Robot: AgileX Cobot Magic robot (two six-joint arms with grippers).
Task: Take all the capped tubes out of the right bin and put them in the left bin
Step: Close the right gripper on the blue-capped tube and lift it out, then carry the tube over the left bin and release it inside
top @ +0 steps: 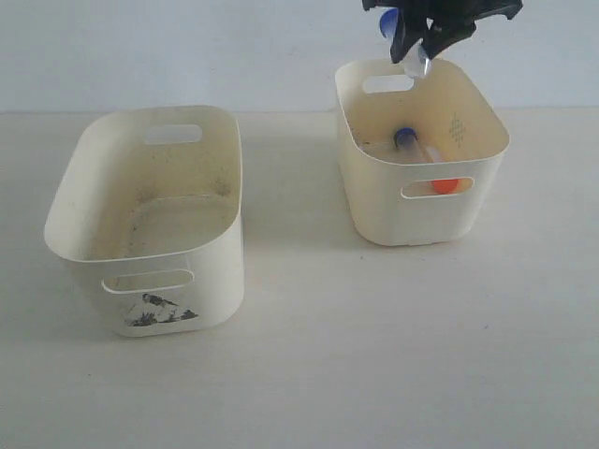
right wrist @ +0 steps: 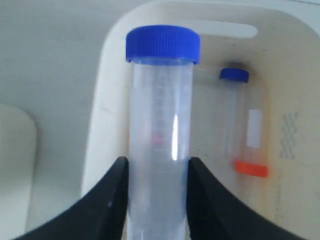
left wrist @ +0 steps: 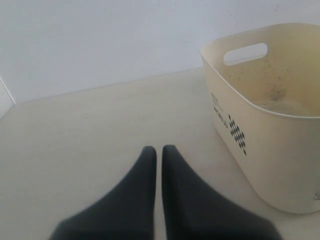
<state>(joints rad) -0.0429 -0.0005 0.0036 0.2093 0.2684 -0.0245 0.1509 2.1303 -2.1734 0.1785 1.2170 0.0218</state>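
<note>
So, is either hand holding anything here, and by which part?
Right hand grips a blue-capped tube by its clear body, below the cap; left hand holds nothing.

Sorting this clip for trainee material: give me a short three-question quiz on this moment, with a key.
1. True or false: the left bin holds a tube.
2. What colour is the cap of the tube in the right gripper? A orange, B blue, C green.
3. How many tubes lie in the right bin?
Key: 1 false. 2 B. 3 two: a blue-capped tube and an orange-capped tube.
</note>
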